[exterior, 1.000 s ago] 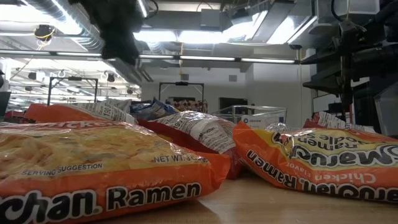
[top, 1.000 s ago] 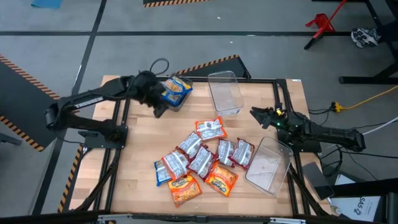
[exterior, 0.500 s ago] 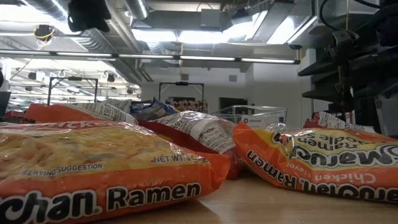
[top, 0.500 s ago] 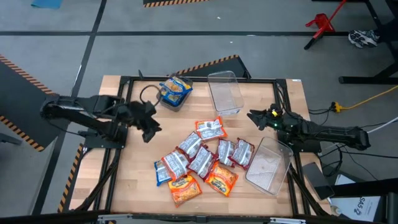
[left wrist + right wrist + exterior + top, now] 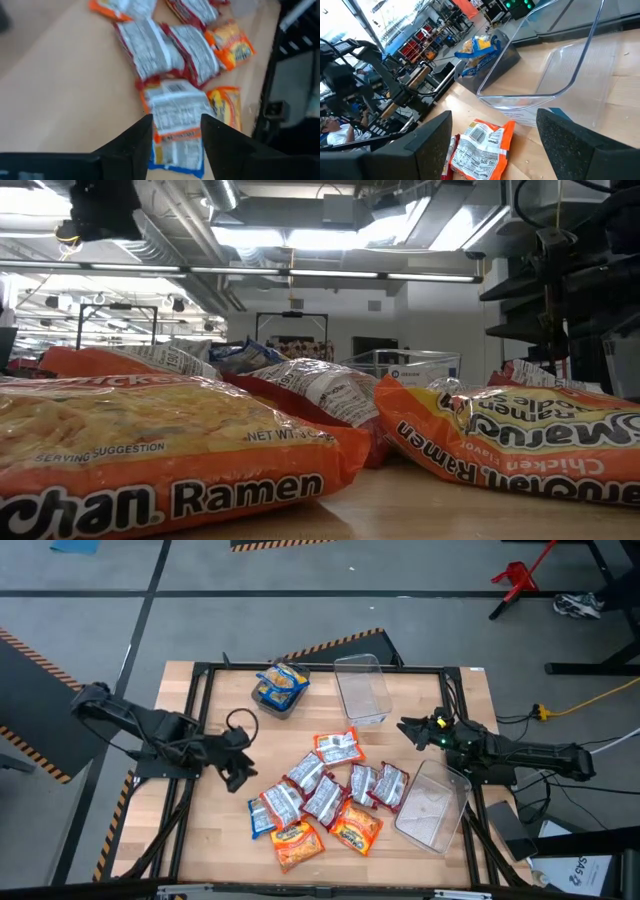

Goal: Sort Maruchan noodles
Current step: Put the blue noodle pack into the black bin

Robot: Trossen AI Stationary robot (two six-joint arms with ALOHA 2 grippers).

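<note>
Maruchan noodles (image 5: 325, 792) – shiny red, orange, blue-edged packets, heaped mid-table, at 3 o'clock from left gripper (image 5: 236, 771) – fingers apart, empty.

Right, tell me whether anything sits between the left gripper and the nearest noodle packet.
Nothing visible does. The left gripper hangs open over bare table, and the nearest packet, with a blue one under it, lies straight ahead with only wood between.
</note>
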